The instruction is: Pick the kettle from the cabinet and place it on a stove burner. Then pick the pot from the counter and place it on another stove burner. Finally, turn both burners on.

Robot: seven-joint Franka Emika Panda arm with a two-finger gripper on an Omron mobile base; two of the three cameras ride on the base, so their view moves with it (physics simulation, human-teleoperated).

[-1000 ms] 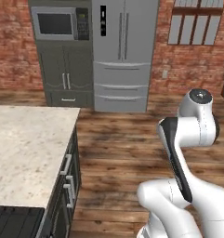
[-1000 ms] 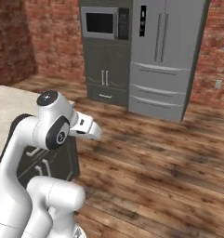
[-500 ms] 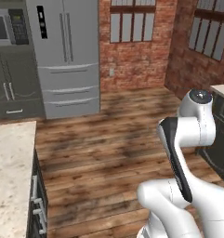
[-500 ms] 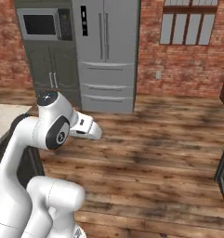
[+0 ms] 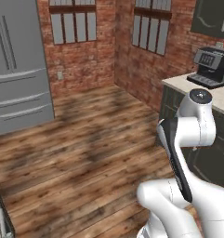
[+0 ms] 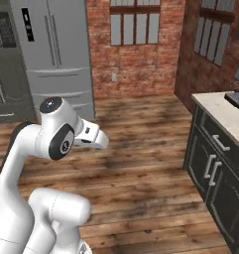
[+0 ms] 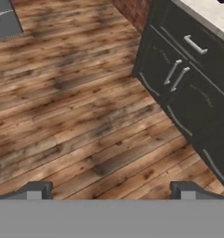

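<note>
The gripper [image 7: 111, 190] hangs wide open and empty over wooden floor, with the counter [image 7: 211, 14] and its dark cupboards ahead to its right. Kettle not in sight (probably light, slick metal); best taken by its handle.

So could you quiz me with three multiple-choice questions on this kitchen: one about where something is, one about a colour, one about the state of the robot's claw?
1. Where is the coffee machine?
A. on the floor
B. on the counter
C. on the fridge

2. What colour are the cupboards under the counter?
A. white
B. red
C. dark grey

3. How is the gripper?
A. open, holding nothing
B. shut on a kettle
C. shut on a pot

Answers: 1 B, it stands on the beige top at the right. 2 C, the hand view shows dark fronts with pale handles. 3 A, the fingertips stand wide apart over bare wooden floor.
</note>
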